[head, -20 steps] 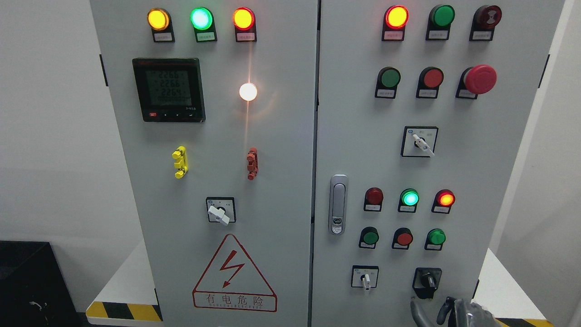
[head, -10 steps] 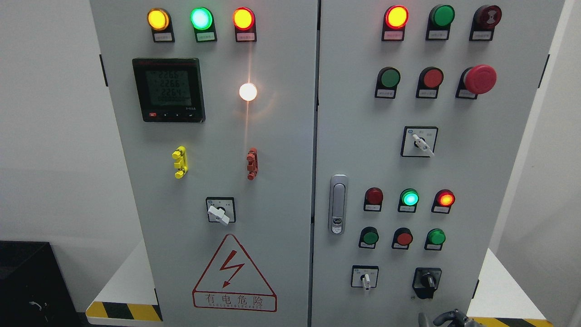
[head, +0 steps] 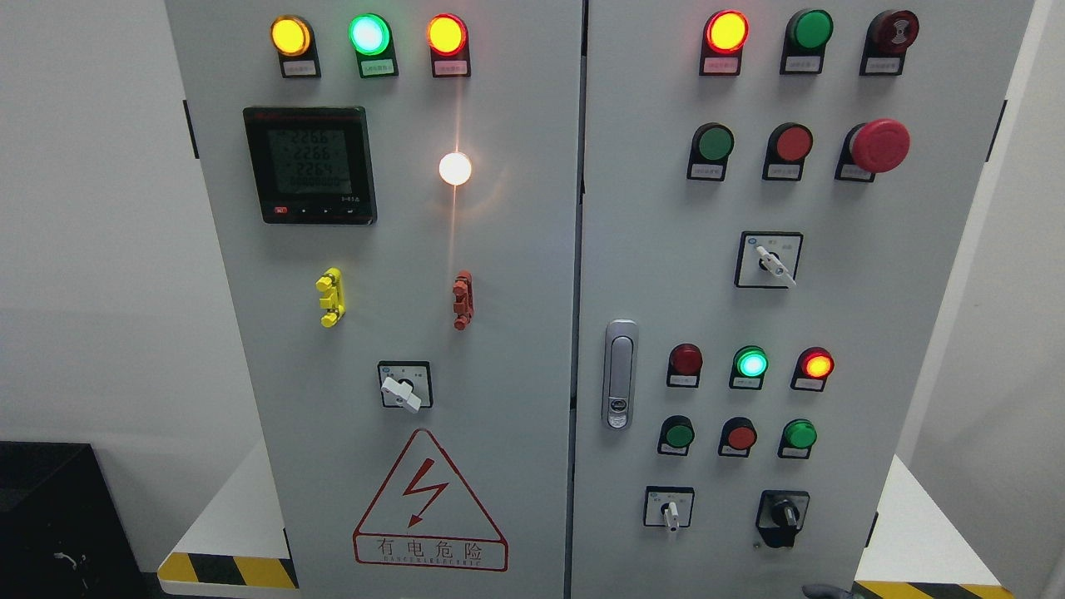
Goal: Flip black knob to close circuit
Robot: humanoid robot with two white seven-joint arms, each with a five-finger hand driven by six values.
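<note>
**Black knob untouched, hand barely in view**

White walls flank a grey control cabinet (head: pixel 466 333) crowded with lamps and switches. Only a dark sliver of the right hand (head: pixel 824 591) is seen at the bottom edge, so whether it is released or clenched cannot be told. The black knob (head: pixel 783 516) sits just above it and slightly to its left (on the right door's lowest row), with nothing touching it. A withdrawal from the knob is judged the step in hand.
</note>
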